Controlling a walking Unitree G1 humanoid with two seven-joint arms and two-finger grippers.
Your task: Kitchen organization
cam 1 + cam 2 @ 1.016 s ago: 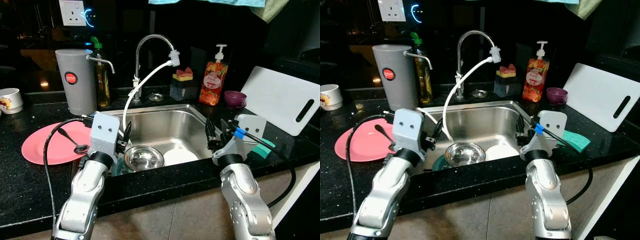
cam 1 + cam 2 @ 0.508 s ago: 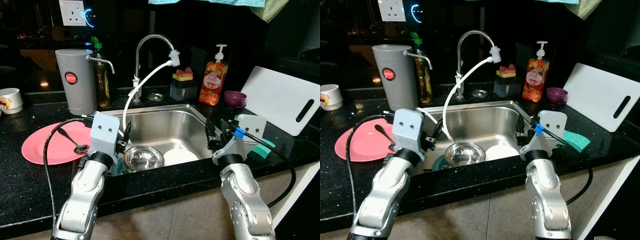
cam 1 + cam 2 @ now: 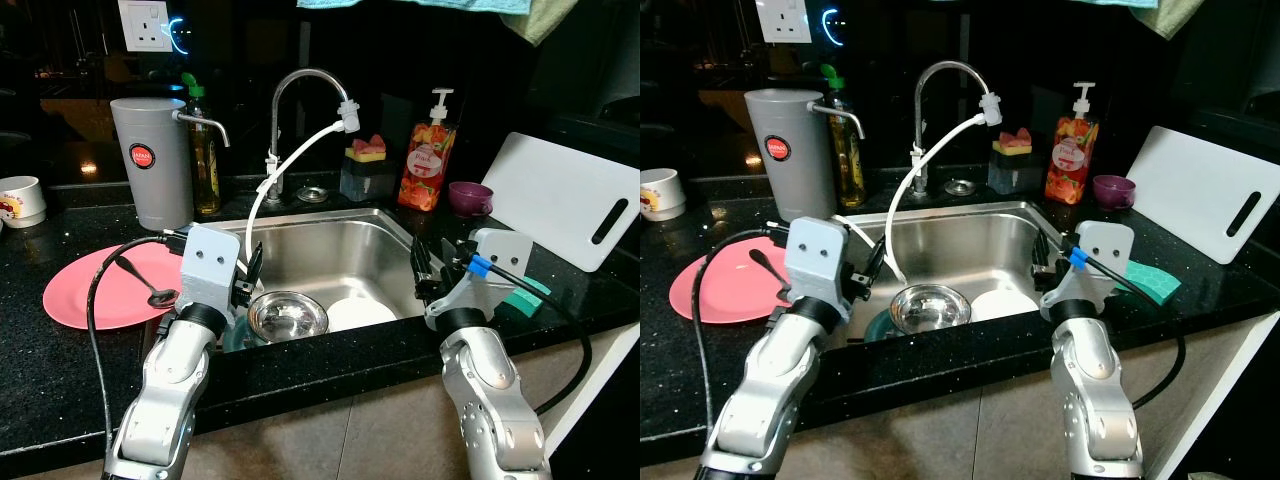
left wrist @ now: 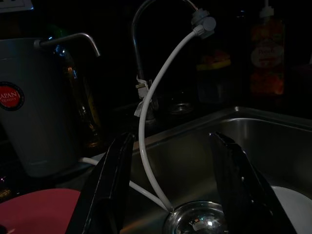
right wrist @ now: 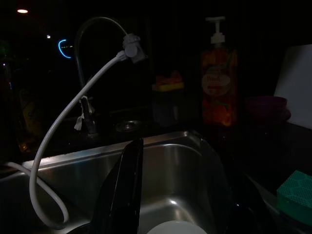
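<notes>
- Sink (image 3: 330, 240), set in the black worktop (image 3: 60, 350), holds a steel bowl (image 3: 287, 316) and, just beside it, a white plate (image 3: 360, 314).
- White board (image 3: 565, 200) leans at the right.
- Pink plate (image 3: 95, 290) with a spoon (image 3: 150, 290) lies left of the sink.
- Grey dispenser (image 3: 152, 160) bears a red round label; its writing is too small to read.
- Left gripper (image 4: 168, 190) hangs released over the bowl.
- Right gripper (image 5: 180, 195) hangs released over the sink's right side.
- Soap bottle (image 3: 427, 160), label unreadable.

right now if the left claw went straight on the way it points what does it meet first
Probably the white hose hanging between its fingers, just above the steel bowl; depth is unclear.
</notes>
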